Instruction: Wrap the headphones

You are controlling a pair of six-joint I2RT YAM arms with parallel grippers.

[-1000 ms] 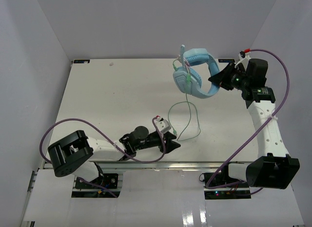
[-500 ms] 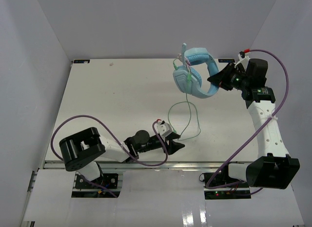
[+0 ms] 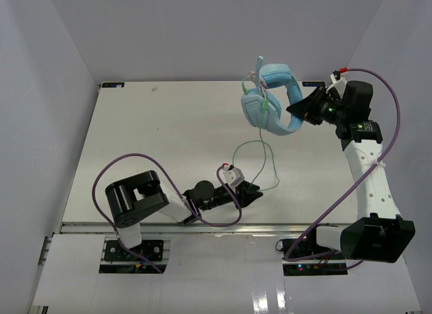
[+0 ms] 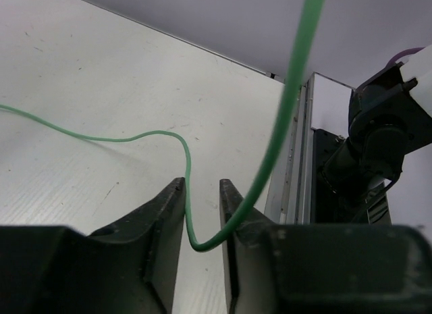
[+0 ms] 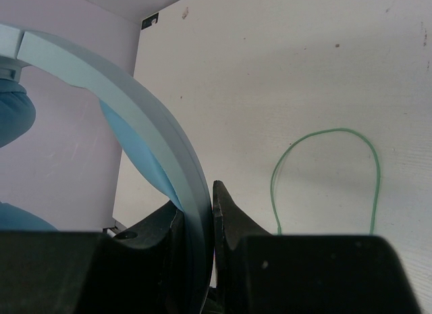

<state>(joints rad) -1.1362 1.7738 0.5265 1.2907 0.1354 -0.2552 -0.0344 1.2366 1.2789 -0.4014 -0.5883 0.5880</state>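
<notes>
Plain pale walls (image 3: pixel 202 30) close in the scene at the back and on both sides, bare and evenly lit. Between them lies a white table (image 3: pixel 148 138), matt, with fine scuffs and dark specks that show in both wrist views. A metal rail (image 3: pixel 202 226) runs along its near edge.

The right arm (image 3: pixel 368 172) rises from its base at the near right and reaches to the far right corner, a purple cable (image 3: pixel 391 98) looping beside it. The left arm (image 3: pixel 169 206) lies folded low along the near edge, its wrist pointing right.

The headphones (image 3: pixel 273 105) hang in the air above the far right part of the table, light blue, ear cups to the left and the headband (image 5: pixel 135 118) arching towards the right arm. The right gripper (image 5: pixel 197 199) is clamped on that headband, one finger pressed to each side of it.

The thin green cable (image 4: pixel 121 138) drops from the ear cups, curls in a loose loop on the table and runs to the left gripper. There it dips through the narrow gap between the fingers. The fingers stand slightly apart, wider than the cable, so they are not pinching it.
</notes>
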